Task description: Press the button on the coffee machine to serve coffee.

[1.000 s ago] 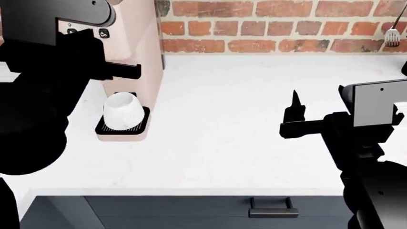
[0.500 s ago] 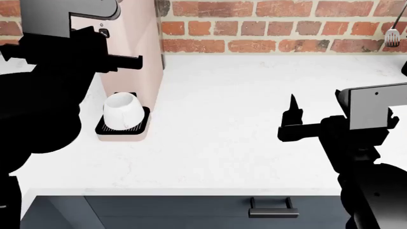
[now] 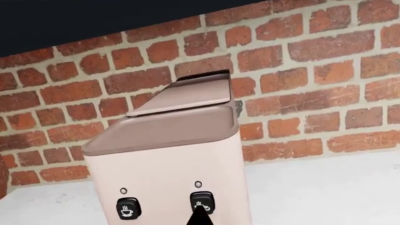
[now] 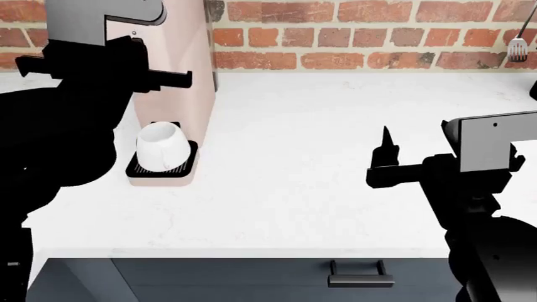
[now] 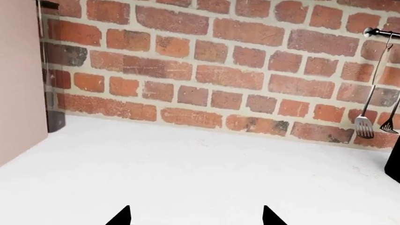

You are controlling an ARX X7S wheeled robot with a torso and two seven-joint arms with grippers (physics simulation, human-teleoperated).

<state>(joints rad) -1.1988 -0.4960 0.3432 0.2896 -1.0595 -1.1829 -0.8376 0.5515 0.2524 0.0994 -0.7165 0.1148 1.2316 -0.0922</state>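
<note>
The pale pink coffee machine (image 3: pixel 168 159) fills the left wrist view, with two dark cup-icon buttons on its front. My left gripper (image 3: pixel 200 216) is shut, and its single black tip touches the lower edge of the right-hand button (image 3: pixel 202 202). The other button (image 3: pixel 128 208) is untouched. In the head view my left arm hides the front of the coffee machine (image 4: pixel 185 44) and both buttons. A white cup (image 4: pixel 161 145) sits on the black drip tray (image 4: pixel 186 165). My right gripper (image 5: pixel 195 216) is open and empty, low over the counter far to the right.
The white counter (image 4: pixel 302 157) runs back to a red brick wall (image 4: pixel 361 38). A spatula (image 5: pixel 366 124) hangs on the wall at the far right, with a dark object (image 5: pixel 394 164) below it. A drawer handle (image 4: pixel 361 277) sits under the counter's front edge.
My left arm has moved forward and in toward the machine's head, now covering both buttons in the head view. The right arm has barely moved.
</note>
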